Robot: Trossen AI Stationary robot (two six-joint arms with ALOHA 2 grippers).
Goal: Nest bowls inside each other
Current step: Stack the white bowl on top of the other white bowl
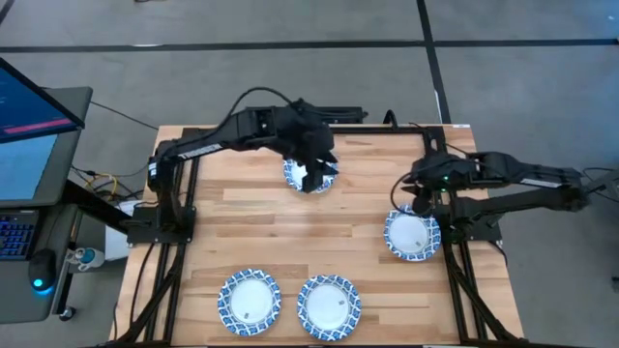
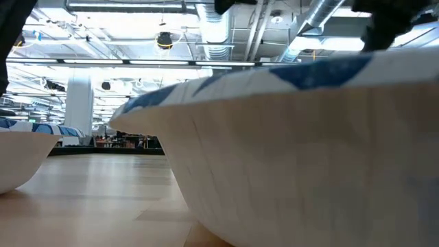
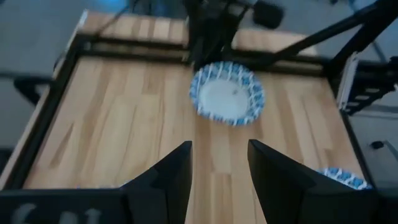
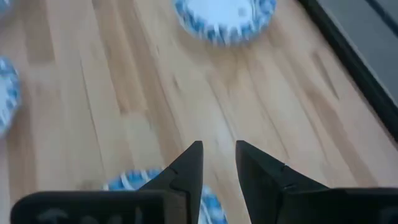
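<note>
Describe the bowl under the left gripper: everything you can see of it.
The bowl is small, round and shallow, with a white centre and a blue-and-white patterned rim, and looks like thin paper. It sits upright on the wooden table near the far edge, apart from the other bowls. In the high view the left gripper is above it and hides part of its rim and centre. The gripper's fingers are open and empty; they do not touch the bowl. A small grey mark shows in it.
</note>
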